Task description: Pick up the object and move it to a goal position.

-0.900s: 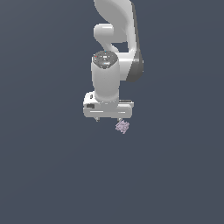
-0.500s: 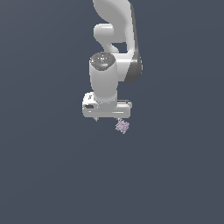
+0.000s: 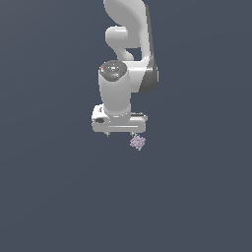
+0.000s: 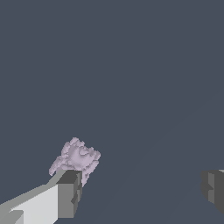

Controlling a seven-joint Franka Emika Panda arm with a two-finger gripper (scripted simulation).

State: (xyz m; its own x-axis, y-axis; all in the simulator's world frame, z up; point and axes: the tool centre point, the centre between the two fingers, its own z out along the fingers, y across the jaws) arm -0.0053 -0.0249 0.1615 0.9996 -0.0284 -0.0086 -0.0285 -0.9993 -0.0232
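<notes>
Since the earlier frames my arm is barely shifting, only drifting a little to the exterior view's left, and the object [image 3: 138, 142] is staying in the same place on the dark floor [image 3: 54, 197]. My claw [image 3: 119, 133] is hanging with its fingers pointing down and spread wide apart, and it is gripping nothing. In the wrist view one fingertip [image 4: 69, 192] is sitting right against the pale lilac clump [image 4: 77, 158], while the other fingertip [image 4: 213, 188] is standing well apart from it. From the exterior view, the object is lying just below my claw, toward that view's right, not between the fingers.
</notes>
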